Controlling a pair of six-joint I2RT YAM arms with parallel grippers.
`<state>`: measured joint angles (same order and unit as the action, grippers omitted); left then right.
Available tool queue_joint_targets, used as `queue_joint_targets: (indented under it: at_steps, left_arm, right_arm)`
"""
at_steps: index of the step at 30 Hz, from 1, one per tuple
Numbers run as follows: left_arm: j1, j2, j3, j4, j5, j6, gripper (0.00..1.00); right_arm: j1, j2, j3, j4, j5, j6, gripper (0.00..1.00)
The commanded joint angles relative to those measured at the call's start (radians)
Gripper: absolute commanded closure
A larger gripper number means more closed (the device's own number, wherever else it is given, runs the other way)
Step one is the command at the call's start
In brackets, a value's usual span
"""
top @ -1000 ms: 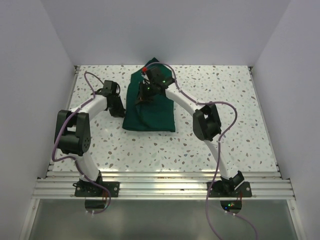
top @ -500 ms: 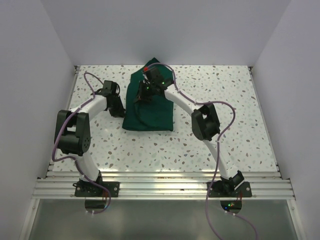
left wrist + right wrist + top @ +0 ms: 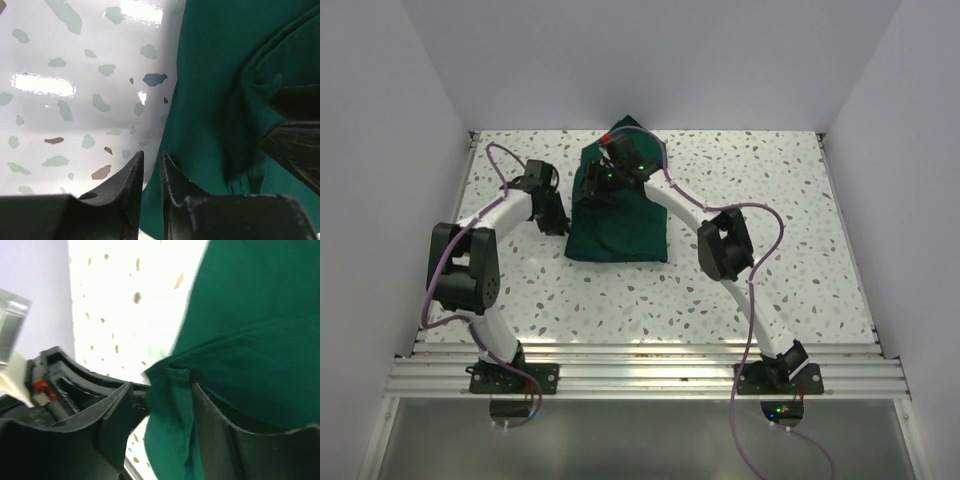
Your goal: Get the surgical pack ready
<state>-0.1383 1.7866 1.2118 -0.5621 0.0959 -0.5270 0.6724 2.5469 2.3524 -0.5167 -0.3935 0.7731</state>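
Pack (image 3: 620, 235) lay as a dark green cloth bundle on the speckled bench (image 3: 800, 230), toward the far middle. Its near edge was straight, and its far end was bunched up to a peak close to the back wall (image 3: 650, 60). White walls closed in the bench on three sides. A ribbed metal rail (image 3: 650, 372) ran along the near edge, with both arm bases bolted to it.

The right arm (image 3: 720, 245) reached in a long curve from the rail to the far part of the pack, its wrist above the bunched cloth. The left arm (image 3: 465, 265) bent at the elbow and reached across to the pack's left edge.

The right fingers (image 3: 230, 440) stood well apart with a hemmed fold (image 3: 170, 390) of the cloth between them. The fold lay against the finger on the right of the wrist view. A strip of bright bench showed between it and the other finger, so the fold was not clamped.

The left fingers (image 3: 127, 200) stood with only a narrow slit between them and nothing in it. Their tips were low over the line where the pack's left edge met the bench. Whether they touched the cloth could not be told. Just beside them the cloth drew into a deep crease (image 3: 250, 85).
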Motion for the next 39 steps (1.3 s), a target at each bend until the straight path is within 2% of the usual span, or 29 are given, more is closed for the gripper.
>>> queue_joint_targets:
  at_steps: [1,6,11,14,15,17,18,20,23,34,39]
  left_arm:
    - [0.011,-0.073,0.052,-0.05,-0.013,0.035,0.75]
    - [0.055,-0.122,0.071,-0.105,-0.013,0.032,0.7]
    - [0.072,-0.141,0.126,-0.127,0.028,0.027,0.72]
    - [0.072,-0.13,0.153,-0.131,0.056,0.007,0.76]
    - [0.072,-0.125,0.161,-0.136,0.062,0.002,0.79]
    - [0.072,-0.119,0.173,-0.137,0.076,-0.01,0.83]
    - [0.072,-0.116,0.175,-0.137,0.082,-0.013,0.84]
    - [0.072,-0.113,0.181,-0.133,0.106,-0.024,0.87]
    - [0.072,-0.112,0.187,-0.127,0.139,-0.039,0.89]
    - [0.074,-0.099,0.187,-0.117,0.174,-0.054,0.9]
    - [0.077,-0.084,0.204,-0.104,0.186,-0.045,0.88]
  right_arm:
    - [0.003,-0.04,0.076,0.0,-0.045,-0.02,0.45]
    - [-0.031,-0.115,0.073,-0.029,-0.057,-0.041,0.39]
    - [-0.074,-0.177,-0.02,-0.031,-0.09,-0.069,0.4]
    - [-0.074,-0.169,-0.064,0.015,-0.149,-0.058,0.5]
    - [-0.073,-0.154,-0.036,0.018,-0.175,-0.052,0.62]
    - [-0.065,-0.103,-0.022,0.068,-0.238,-0.02,0.71]
    - [-0.06,-0.093,-0.024,0.089,-0.249,-0.009,0.79]
    - [-0.05,-0.068,-0.025,0.127,-0.251,0.003,0.9]
    - [-0.039,-0.028,-0.03,0.19,-0.281,0.052,0.95]
    - [-0.002,0.07,-0.003,0.195,-0.301,0.08,0.98]
    - [-0.017,0.038,0.039,0.15,-0.312,0.055,0.97]
